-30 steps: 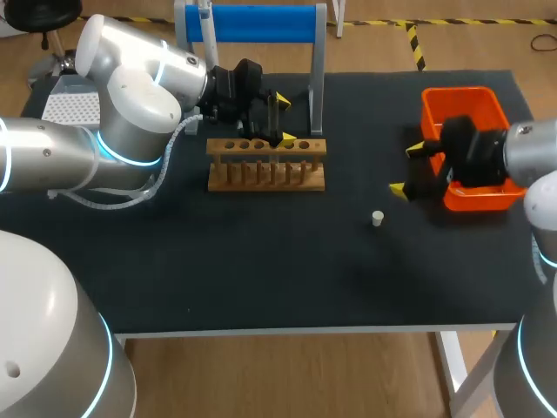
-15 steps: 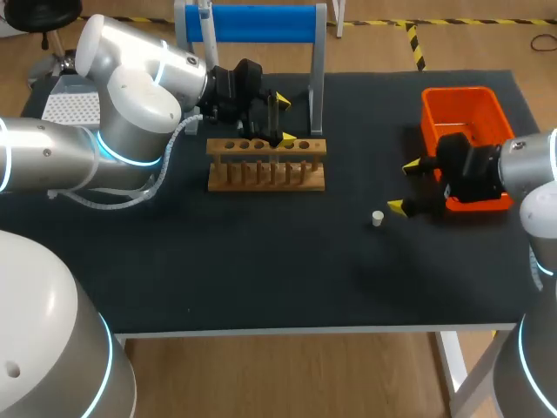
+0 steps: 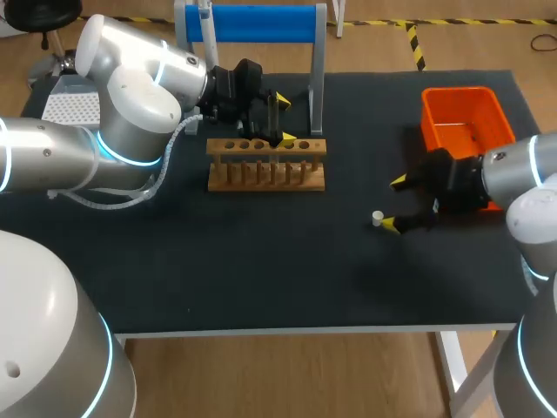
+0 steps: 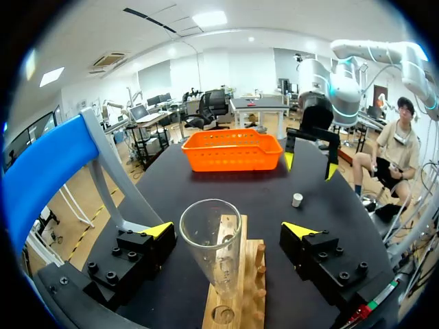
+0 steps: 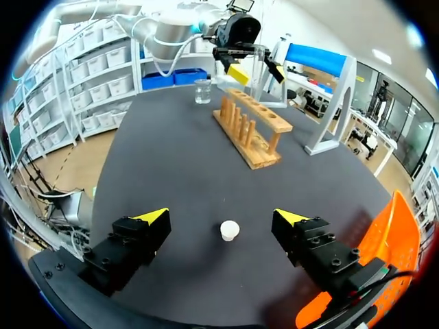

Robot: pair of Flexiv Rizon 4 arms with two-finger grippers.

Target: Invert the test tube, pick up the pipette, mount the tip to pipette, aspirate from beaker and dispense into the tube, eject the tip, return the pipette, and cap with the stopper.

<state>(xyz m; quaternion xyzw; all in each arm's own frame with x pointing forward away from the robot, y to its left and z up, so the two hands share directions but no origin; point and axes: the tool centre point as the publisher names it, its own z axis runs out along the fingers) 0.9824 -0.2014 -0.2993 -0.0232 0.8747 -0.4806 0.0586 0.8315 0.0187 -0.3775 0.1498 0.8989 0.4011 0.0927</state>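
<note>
The right tool (image 3: 394,204) is spread wide, low over the worktop (image 3: 261,261) and well to the right of the wooden rack (image 3: 266,164). The white stopper (image 3: 378,218) stands upright by its fingertips (between them in the right wrist view, touched by neither). The left tool (image 3: 285,120) hangs at the rack's right half, also spread. The glass test tube (image 4: 210,240) stands mouth-up in a rack hole between its fingers, clear of both. The orange basket (image 3: 461,109) lies farther right of the rack than the stopper.
</note>
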